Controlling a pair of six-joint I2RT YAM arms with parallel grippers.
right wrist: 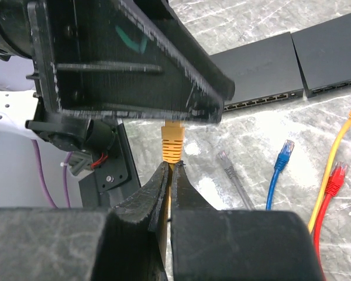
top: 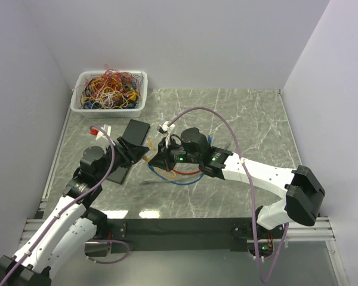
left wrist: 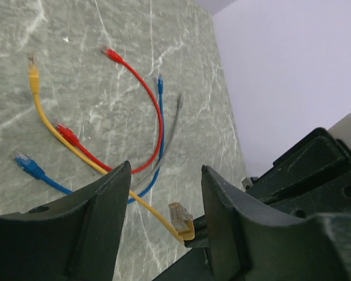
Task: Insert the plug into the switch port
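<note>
Presently | right end effector [right wrist: 171, 170]: clamped on yellow cable [left wrist: 153, 213] behind plug [left wrist: 179, 214], presenting it aloft | left end effector [left wrist: 165, 175]: part-open, empty, jaws flanking plug, likely for regrasp toward switch [right wrist: 260, 70].

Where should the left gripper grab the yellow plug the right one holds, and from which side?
Take the yellow plug across its boot, just ahead of where the right gripper pinches the cable. The left gripper straddles it, so closing from there looks best: the plug stands free between the fingers, clear tip left exposed.
</note>
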